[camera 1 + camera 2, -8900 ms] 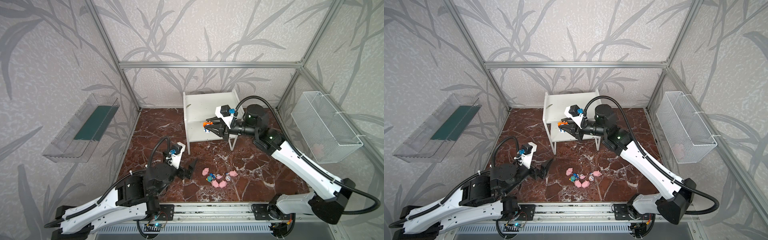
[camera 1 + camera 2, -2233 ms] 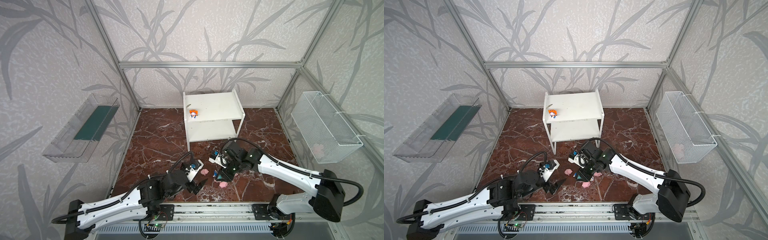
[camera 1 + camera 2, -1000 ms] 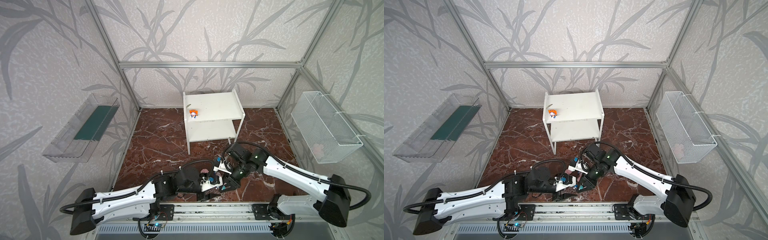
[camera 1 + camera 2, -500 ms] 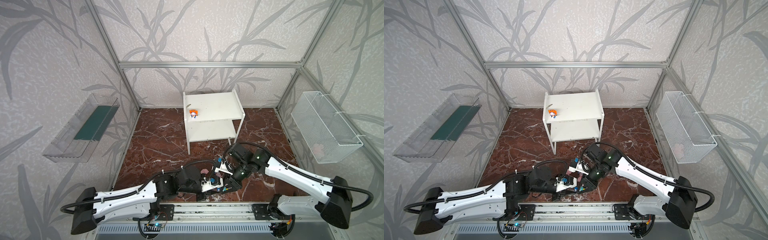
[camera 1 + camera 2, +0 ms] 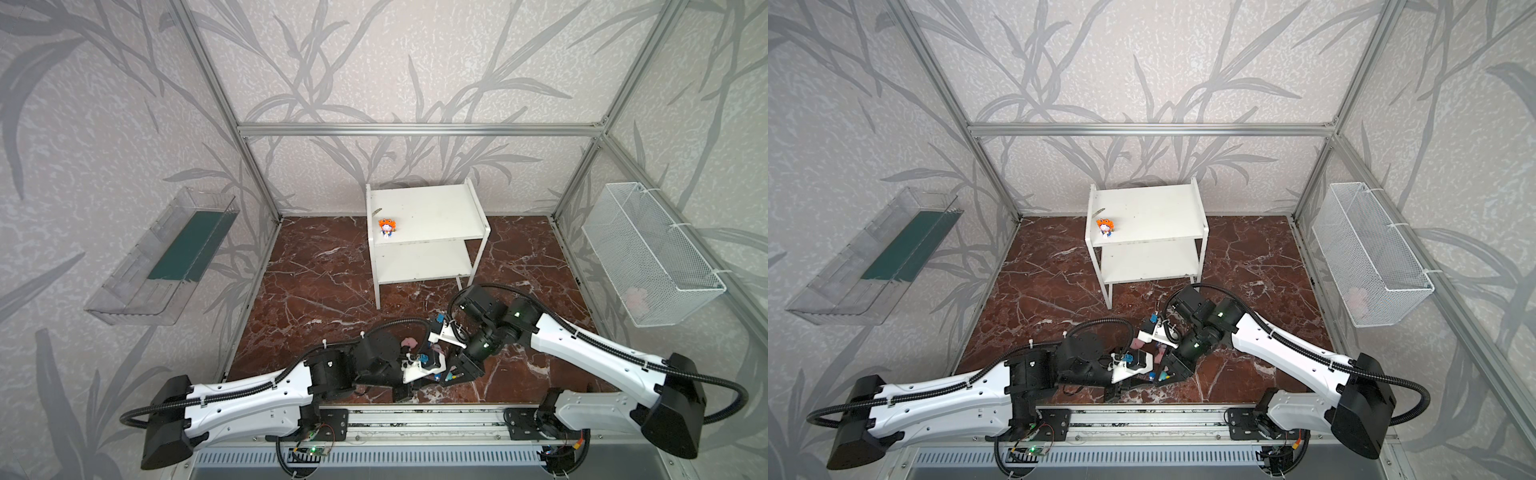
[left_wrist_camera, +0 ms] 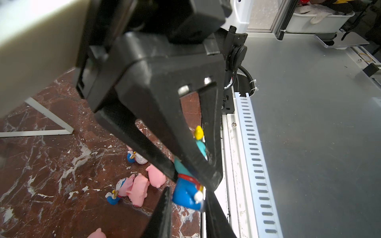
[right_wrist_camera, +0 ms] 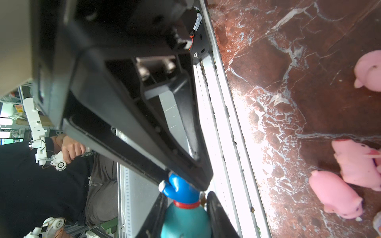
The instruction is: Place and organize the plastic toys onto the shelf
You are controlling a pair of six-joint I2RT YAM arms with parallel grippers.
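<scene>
A figurine with a teal cap (image 6: 185, 194) (image 7: 185, 220) hangs between both grippers above the floor's front edge, small in both top views (image 5: 448, 377) (image 5: 1160, 377). My left gripper (image 6: 187, 190) (image 5: 434, 372) is shut on its blue body. My right gripper (image 7: 186, 195) (image 5: 457, 370) has its fingers against the teal head. An orange-capped figurine (image 5: 387, 227) (image 5: 1105, 227) stands on the top board of the white shelf (image 5: 428, 208) (image 5: 1150, 208). Pink pigs (image 6: 140, 189) (image 7: 336, 197) and two more figurines (image 6: 121, 187) lie on the marble below.
A clear tray with a green base (image 5: 166, 257) hangs on the left wall. A white wire basket (image 5: 648, 249) on the right wall holds something pink (image 5: 636, 297). The aluminium rail (image 5: 415, 419) runs along the front edge, right beside the grippers.
My left gripper has closed on the figurine's blue body that the right gripper holds out. Both arms have come down and met at the front.
</scene>
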